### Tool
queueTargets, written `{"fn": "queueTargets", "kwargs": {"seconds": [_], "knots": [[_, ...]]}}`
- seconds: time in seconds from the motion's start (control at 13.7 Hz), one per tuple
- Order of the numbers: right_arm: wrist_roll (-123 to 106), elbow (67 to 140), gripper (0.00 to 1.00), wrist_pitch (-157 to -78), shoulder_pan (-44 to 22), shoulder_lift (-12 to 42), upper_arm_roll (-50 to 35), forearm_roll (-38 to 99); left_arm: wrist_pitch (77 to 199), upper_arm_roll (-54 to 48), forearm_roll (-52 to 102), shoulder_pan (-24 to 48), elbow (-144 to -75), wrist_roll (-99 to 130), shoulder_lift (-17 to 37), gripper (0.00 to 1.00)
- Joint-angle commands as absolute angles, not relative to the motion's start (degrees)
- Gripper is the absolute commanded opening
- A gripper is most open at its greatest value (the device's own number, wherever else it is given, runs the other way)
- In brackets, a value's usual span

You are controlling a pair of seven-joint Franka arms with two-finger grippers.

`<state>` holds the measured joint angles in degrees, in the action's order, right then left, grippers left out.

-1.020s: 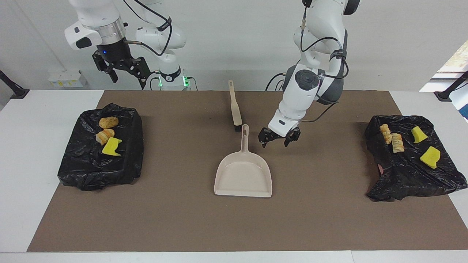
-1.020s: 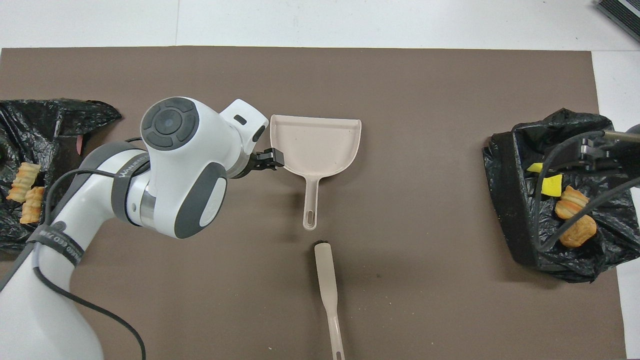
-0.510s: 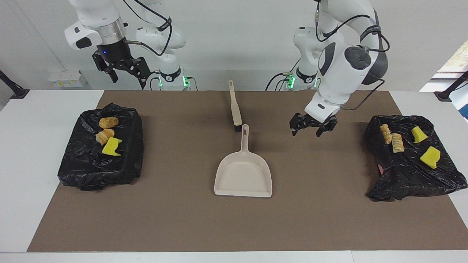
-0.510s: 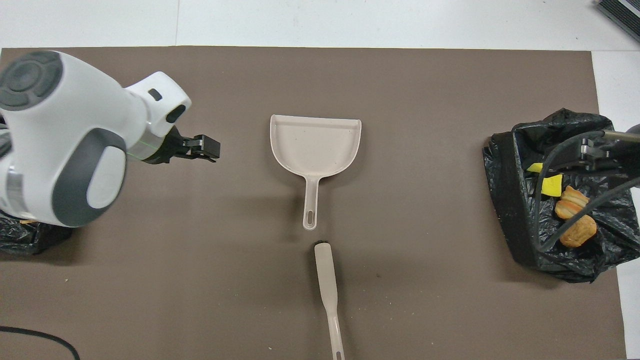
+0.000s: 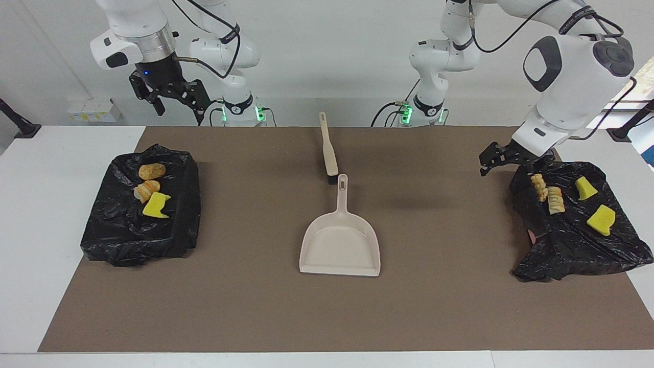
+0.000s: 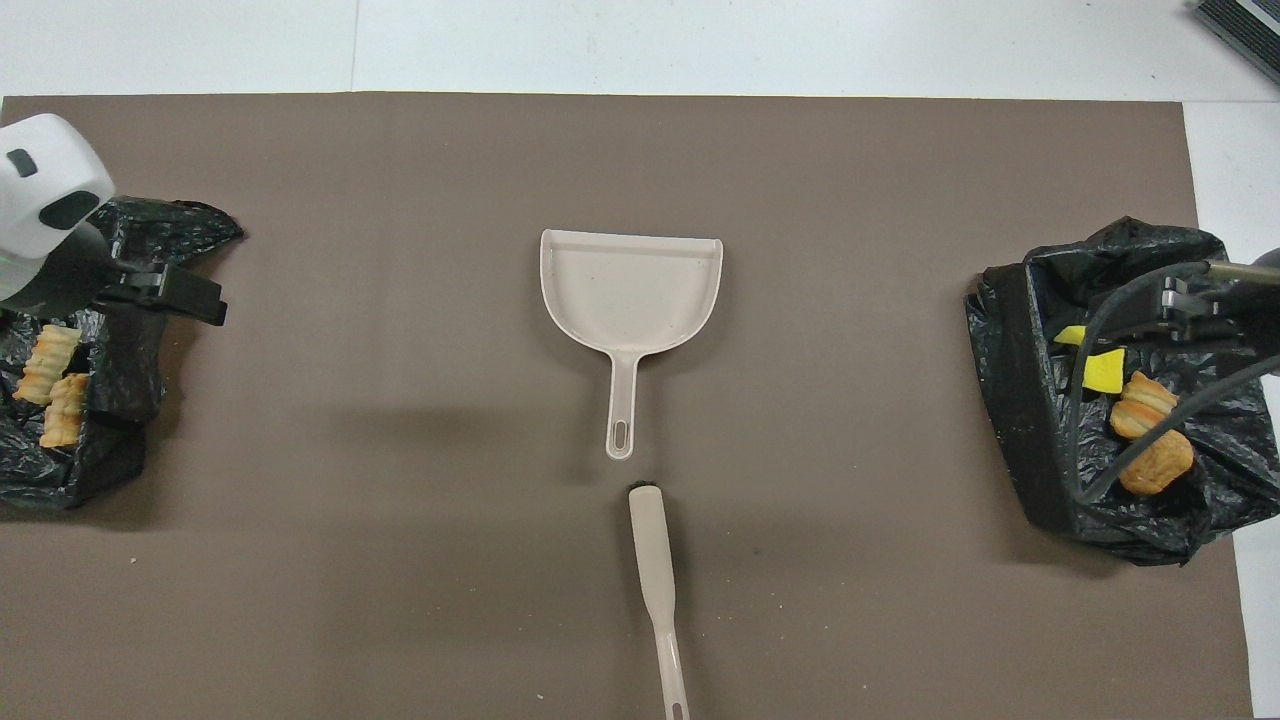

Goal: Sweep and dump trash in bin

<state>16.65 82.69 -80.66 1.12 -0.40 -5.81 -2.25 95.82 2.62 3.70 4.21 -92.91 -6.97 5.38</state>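
nearest my bases lies the hand brush (image 5: 328,149), its long axis running away from me and its bristle end just short of the dustpan (image 5: 340,244) handle, both mid-mat and about as near to one arm as the other. my left gripper (image 5: 511,159) hangs empty with fingers apart over the robot-side edge of the black bag-lined bin (image 5: 572,232) at its end, where two beige lumps (image 5: 546,193) and two yellow chunks (image 5: 592,204) already lie. my right gripper (image 5: 171,97) waits raised and spread above its own bin (image 5: 140,225), which holds the brown roll (image 5: 152,170), a beige lump (image 5: 145,191) and a yellow chunk (image 5: 156,205), so i judge nothing is left to sweep.
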Motion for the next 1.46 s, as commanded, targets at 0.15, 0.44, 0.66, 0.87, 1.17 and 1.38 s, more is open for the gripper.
{"fn": "queueTargets", "kwargs": {"seconds": [0.15,0.44,0.66,0.87,1.17,1.38], "knots": [[14.9,84.3,1.00,-80.7,2.0,-1.8,-6.1,-0.9,88.9,2.2,2.5,0.7,-93.4,-6.9,0.4,1.00],[14.9,84.2,1.00,-80.7,1.9,-1.8,-6.2,-0.9,85.2,2.4,2.4,0.4,-95.9,-6.8,-4.1,1.00],[14.9,84.2,1.00,-80.6,1.8,-1.8,-6.2,-0.9,85.9,2.3,0.3,1.0,-96.3,-6.7,-4.3,1.00],[15.0,84.2,1.00,-80.7,2.2,-1.8,-6.1,-0.9,85.7,2.2,0.2,0.7,-96.2,-6.8,-4.2,1.00],[14.9,84.2,1.00,-80.7,2.2,-1.8,-6.2,-0.9,85.4,2.2,0.2,0.9,-96.2,-6.9,-4.3,1.00],[14.8,84.1,1.00,-80.8,2.2,-1.8,-6.1,-0.9,85.5,2.2,0.2,0.7,-96.2,-7.0,-4.3,1.00]]}}
